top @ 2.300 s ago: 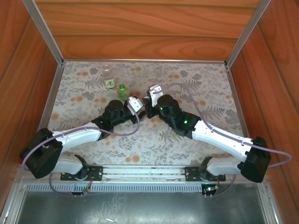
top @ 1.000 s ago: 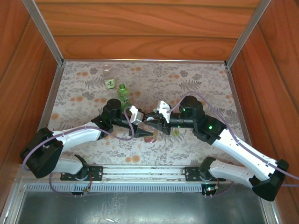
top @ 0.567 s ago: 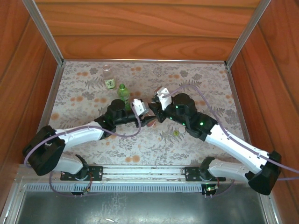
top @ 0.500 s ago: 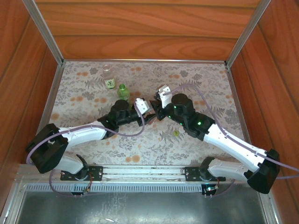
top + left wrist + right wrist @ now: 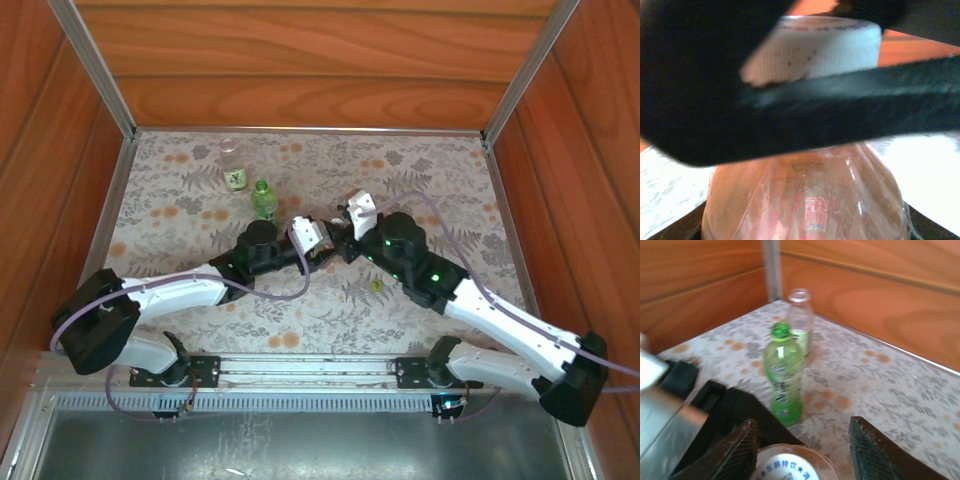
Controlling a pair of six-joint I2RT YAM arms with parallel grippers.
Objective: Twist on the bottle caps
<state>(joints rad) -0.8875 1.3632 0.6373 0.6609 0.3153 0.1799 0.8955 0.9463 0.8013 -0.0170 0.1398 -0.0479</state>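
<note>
From above, the left gripper (image 5: 320, 243) and right gripper (image 5: 342, 242) meet mid-table, with the green bottle (image 5: 263, 200) at their ten o'clock and a yellow-green cap (image 5: 376, 286) at five. At the left wrist, the jaws are clamped on the amber bottle (image 5: 805, 200), its white cap (image 5: 820, 47) at twelve o'clock. At the right wrist, the fingers (image 5: 740, 450) stand spread on either side of that cap.

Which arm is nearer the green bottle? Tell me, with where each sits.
Left. The left arm has its wrist just in front of the green bottle, on the near side; the right arm is farther off to the bottle's right.
</note>
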